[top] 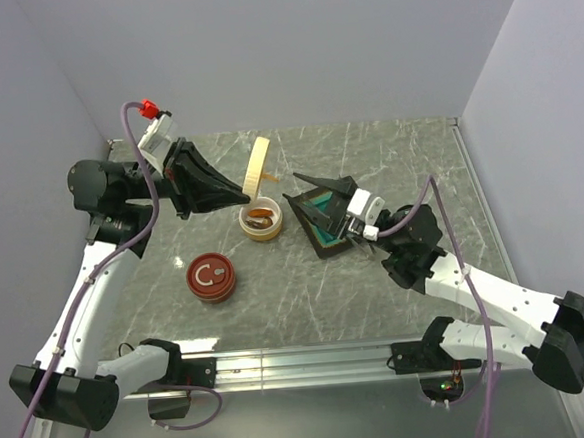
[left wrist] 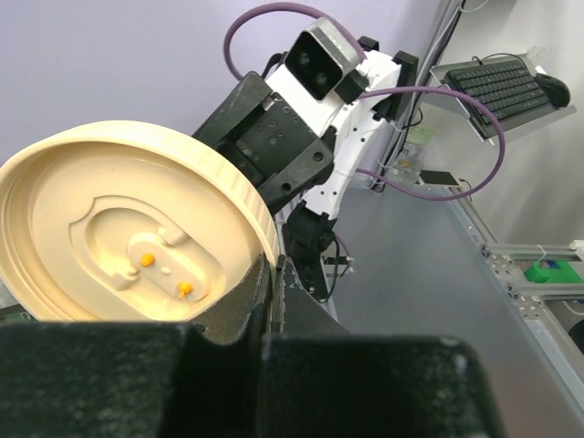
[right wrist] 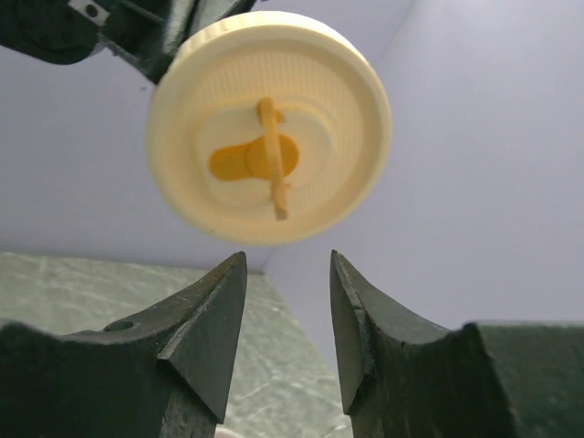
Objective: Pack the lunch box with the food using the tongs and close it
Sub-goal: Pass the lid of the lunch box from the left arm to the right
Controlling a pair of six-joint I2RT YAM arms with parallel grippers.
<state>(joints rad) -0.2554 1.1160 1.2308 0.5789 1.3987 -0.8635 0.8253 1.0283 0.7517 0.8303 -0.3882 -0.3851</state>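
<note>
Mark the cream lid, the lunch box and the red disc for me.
cream lid (left wrist: 128,242), left wrist view, its inner face.
lunch box (top: 263,235), top view, near wall.
red disc (top: 211,277), top view, centre of top face.

Both arms have white link shells and black joint housings. The left arm (top: 86,283) carries a purple cable (top: 140,164) with a red connector (top: 148,108). The right arm (top: 498,300) has its own purple cable. The black bases sit at the desk's (top: 396,272) near edge. The jaws are matte black wedges.
</note>
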